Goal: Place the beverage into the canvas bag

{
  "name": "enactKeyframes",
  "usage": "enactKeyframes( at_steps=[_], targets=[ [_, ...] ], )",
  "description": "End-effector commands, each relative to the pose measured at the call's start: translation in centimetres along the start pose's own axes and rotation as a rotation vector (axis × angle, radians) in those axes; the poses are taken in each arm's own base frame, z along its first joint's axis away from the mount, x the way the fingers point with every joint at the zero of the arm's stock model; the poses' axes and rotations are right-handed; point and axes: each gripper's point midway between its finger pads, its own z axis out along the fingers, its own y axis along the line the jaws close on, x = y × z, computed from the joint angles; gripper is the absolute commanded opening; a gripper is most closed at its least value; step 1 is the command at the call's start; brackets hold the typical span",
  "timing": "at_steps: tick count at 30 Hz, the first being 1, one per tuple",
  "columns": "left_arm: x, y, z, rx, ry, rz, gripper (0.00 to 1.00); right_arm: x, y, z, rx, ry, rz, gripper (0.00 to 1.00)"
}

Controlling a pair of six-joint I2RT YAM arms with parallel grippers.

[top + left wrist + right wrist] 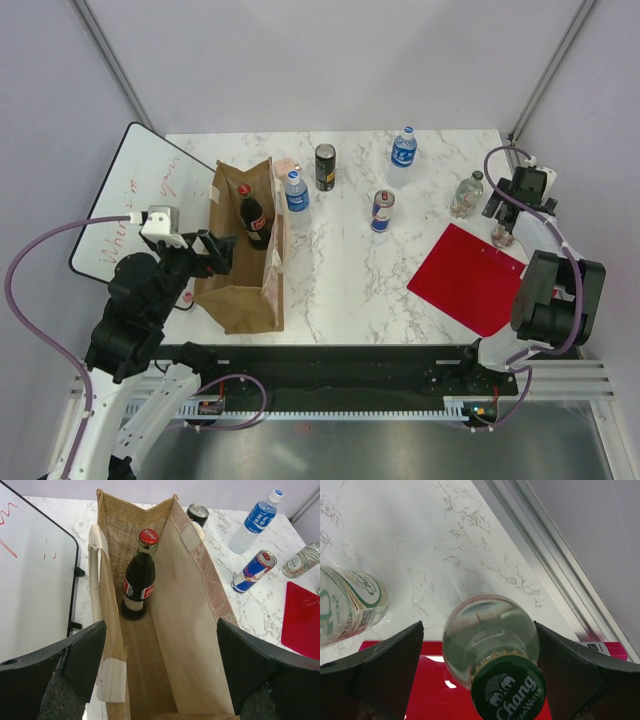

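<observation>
While the right gripper [477, 630] is straddling the Chang soda bottle [492, 647], jaws spread and not clamping, the left gripper [160, 650] is hanging open over the canvas bag [192, 625] across the table. Risk: the smooth bottle slipping or tipping if pinched off-centre. A red mat [435, 700] is lying beneath on the marble table [420, 545], with white walls [350, 60] enclosing it.

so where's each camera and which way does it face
Top external: above and behind the arms, looking down on the table; both show.
Left wrist: on its arm, looks down into the canvas bag; open left gripper frames it.
Right wrist: on its arm, looks down on the Chang bottle; open right gripper flanks it.
Top and left wrist share the cola bottle in the bag.
</observation>
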Motion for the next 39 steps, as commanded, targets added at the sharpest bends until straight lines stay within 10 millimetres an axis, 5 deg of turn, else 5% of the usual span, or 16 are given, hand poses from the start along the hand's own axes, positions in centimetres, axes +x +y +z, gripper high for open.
enactKeyframes(
  at_steps=[1, 9, 23, 24, 32, 39],
  targets=[
    [-3.0, -0.6, -0.8, 0.015, -0.095, -0.027, 0.97, -1.8, 0.1, 0.4, -0.008, -0.111, -0.005, 0.94],
    [-3.1, -0.7, -1.1, 0.025, -0.104, -0.022, 0.97, -2.1, 0.7, 0.2, -0.052, -0.130, -0.030, 0.84],
    [-4.5, -1.4, -2.1, 0.061, -0.139, -0.031, 0.98, -4.8, 1.8, -4.3, -0.129, -0.194, -0.056, 0.13],
    [-4.7, -1.4, -2.2, 0.062, -0.144, -0.031, 0.98, -5.0, 2.2, -4.8, -0.135, -0.206, -0.067, 0.02],
    [-5.0, -1.5, -2.4, 0.059, -0.126, -0.047, 0.98, -7.3, 4.6, -9.5, -0.190, -0.251, -0.108, 0.00],
    [-3.1, -0.9, -1.3, -0.001, 0.027, -0.027, 0.98, -7.7, 4.0, -15.0, -0.189, -0.146, -0.111, 0.00]
  ],
)
